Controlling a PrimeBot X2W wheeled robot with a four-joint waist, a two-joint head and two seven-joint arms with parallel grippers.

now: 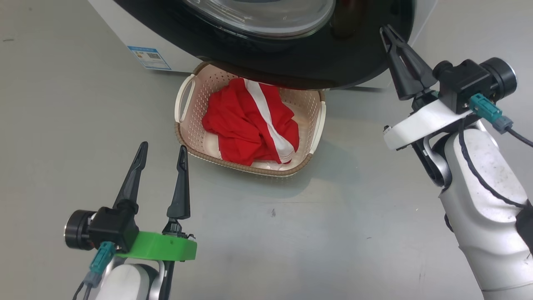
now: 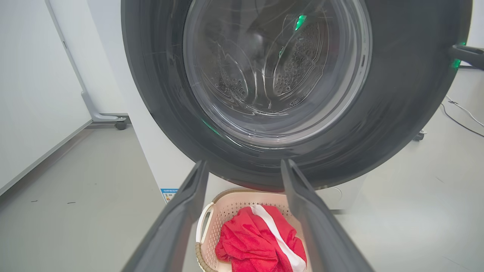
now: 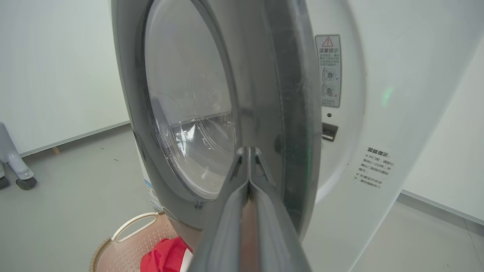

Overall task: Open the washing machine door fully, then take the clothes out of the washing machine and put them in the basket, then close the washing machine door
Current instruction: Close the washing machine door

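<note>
Your left gripper point(image 1: 163, 146) hangs open over the floor point(image 1: 291, 229), its two dark fingers spread and holding nothing. It sits just beside the basket's near left corner. In the left wrist view, that gripper point(image 2: 245, 162) points up at the door glass, with the basket low between its fingers.

Your right gripper point(image 1: 385, 29) is closed, finger against finger, with nothing between them. Its tips are up at the right edge of the washing machine door point(image 1: 300, 62). In the right wrist view, the closed tips point(image 3: 248, 149) lie in front of the door's point(image 3: 287, 113) dark ring. You cannot tell from here whether they touch it. That view also shows the door standing ajar: the latch slot point(image 3: 329, 131) on the white front of the washing machine point(image 3: 378, 113) is uncovered beside the door's edge.

The clothes point(image 1: 245, 121) are in the basket point(image 1: 183, 137), a crumpled red heap with a white stripe across it. The basket stands on the floor right before the machine, its far end tucked under the door's lower rim. A blue sticker point(image 1: 149, 57) shows on the machine's front, left of the basket.
</note>
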